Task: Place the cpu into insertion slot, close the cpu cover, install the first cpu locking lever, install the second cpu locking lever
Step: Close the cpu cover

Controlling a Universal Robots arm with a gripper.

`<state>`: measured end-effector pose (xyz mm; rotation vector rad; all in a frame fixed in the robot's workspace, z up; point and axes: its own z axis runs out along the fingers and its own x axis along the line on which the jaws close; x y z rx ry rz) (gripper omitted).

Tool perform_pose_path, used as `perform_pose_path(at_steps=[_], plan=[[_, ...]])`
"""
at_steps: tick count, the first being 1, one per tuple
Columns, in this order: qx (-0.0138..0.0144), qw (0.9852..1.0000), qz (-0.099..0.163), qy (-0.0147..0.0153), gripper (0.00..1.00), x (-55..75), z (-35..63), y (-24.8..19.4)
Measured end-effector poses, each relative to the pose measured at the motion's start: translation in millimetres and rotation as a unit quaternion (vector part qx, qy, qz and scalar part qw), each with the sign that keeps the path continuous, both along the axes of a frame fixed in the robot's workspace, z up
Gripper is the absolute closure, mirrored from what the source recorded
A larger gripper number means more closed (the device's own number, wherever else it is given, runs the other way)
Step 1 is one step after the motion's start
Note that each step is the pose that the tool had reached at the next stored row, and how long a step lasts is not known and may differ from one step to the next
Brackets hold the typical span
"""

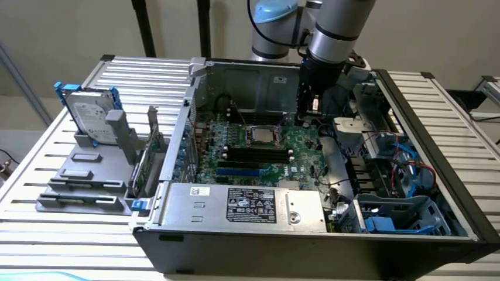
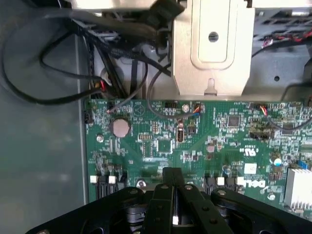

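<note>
The open computer case (image 1: pixel 234 79) lies on its side on a slatted table (image 1: pixel 70 234), and the green motherboard (image 1: pixel 270 161) covers its floor. My arm (image 1: pixel 336 29) reaches down into the case at the board's far edge. My gripper (image 1: pixel 311 116) hangs above the board with its fingers (image 2: pixel 163 195) pressed together. Nothing is pinched between them. The cpu cover (image 1: pixel 262 133) lies flat over the socket, near my gripper but apart from it, toward the exterior view's left. Its window frames a dull pale square that looks like the cpu (image 1: pixel 262 135). In the wrist view my fingertips point at the board close to a round coin battery (image 2: pixel 120 127).
</note>
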<state>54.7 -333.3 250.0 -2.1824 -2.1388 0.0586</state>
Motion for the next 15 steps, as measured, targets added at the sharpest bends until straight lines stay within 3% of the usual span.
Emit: perform_pose_path(at_steps=[3, 7, 11, 15], plan=[[-0.0002, 0.9999, 0.000, 0.0143, 0.89, -3.9, 0.1, 0.0], [0.0000, 0.9996, 0.001, 0.0270, 0.89, -12.3, 0.0, 0.0], [0.0000, 0.9994, 0.001, 0.0332, 0.89, -24.8, 0.0, 0.0], [0.0000, 0.9993, 0.001, 0.0361, 0.89, -40.0, -0.1, 0.0]])
